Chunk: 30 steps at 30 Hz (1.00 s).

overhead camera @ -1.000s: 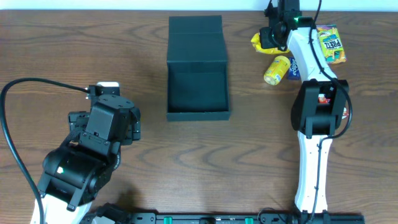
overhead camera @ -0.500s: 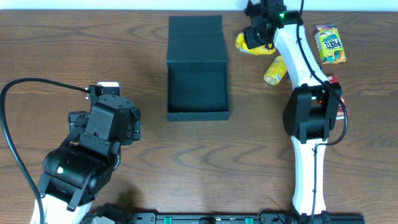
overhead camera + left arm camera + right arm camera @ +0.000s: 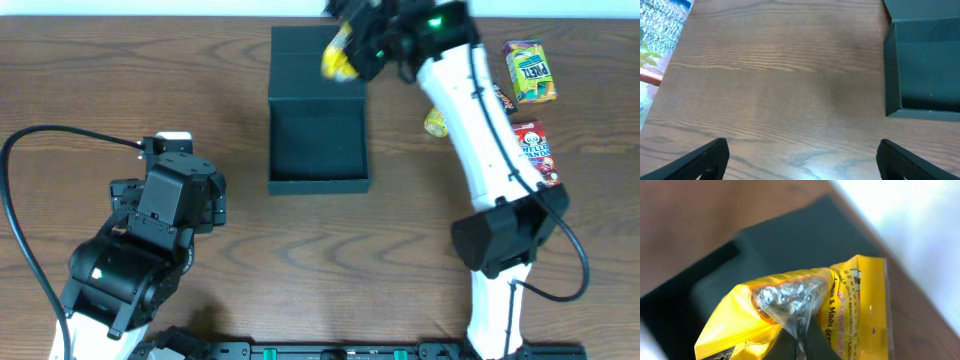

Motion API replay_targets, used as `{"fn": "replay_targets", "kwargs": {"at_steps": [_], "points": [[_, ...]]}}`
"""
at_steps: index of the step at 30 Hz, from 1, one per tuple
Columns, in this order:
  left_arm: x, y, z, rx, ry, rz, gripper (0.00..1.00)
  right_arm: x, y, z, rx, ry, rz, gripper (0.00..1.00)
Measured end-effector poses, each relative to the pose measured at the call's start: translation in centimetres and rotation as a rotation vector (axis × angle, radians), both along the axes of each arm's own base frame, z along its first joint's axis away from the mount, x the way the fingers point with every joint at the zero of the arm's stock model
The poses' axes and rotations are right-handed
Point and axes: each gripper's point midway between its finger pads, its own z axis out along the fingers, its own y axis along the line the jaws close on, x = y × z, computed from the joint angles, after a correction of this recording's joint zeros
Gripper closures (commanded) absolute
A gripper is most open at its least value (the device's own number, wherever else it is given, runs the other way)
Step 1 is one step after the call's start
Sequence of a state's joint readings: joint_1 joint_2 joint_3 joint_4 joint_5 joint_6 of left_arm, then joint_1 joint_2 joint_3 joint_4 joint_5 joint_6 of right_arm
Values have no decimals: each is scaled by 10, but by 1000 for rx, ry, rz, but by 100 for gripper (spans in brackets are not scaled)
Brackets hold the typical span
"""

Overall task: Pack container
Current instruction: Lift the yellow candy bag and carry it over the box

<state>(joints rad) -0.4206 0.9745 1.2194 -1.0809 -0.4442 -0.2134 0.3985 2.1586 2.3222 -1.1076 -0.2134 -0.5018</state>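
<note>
The container (image 3: 318, 140), a dark teal-black square box, lies open at the table's middle with its flap lid (image 3: 314, 60) folded back toward the far edge. It also shows partly in the right wrist view as the container (image 3: 715, 280). My right gripper (image 3: 352, 52) hangs over the lid, shut on a yellow snack packet (image 3: 340, 58). Up close, the yellow packet (image 3: 840, 305) is pinched by its clear window between the dark fingers (image 3: 810, 340). My left gripper (image 3: 802, 160) stands wide open over bare wood, left of the container (image 3: 925, 70).
Right of the box lie a yellow can (image 3: 435, 122), a green-yellow pretzel bag (image 3: 530, 72), a red-and-white packet (image 3: 535, 150) and a dark wrapper (image 3: 500, 95). The white right arm (image 3: 480, 130) reaches across them. The left arm's cable (image 3: 20, 200) loops at the left.
The right gripper has carried the yellow packet leftward from the pile of snacks to above the box's lid. The left arm has not moved.
</note>
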Motion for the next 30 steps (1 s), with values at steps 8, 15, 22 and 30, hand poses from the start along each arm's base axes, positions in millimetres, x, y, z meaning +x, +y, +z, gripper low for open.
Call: {"fn": "replay_targets", "kwargs": {"at_steps": [8, 15, 22, 30], "points": [[0, 0, 0, 0, 0, 0, 5, -74, 61, -20, -31, 67, 442, 99], [0, 0, 0, 0, 0, 0, 5, -100, 86, -70, -61, 110, 587, 99], [0, 0, 0, 0, 0, 0, 5, -98, 92, -127, -67, 97, 610, 95], [0, 0, 0, 0, 0, 0, 5, -93, 88, -164, -81, 89, 555, 18]]}}
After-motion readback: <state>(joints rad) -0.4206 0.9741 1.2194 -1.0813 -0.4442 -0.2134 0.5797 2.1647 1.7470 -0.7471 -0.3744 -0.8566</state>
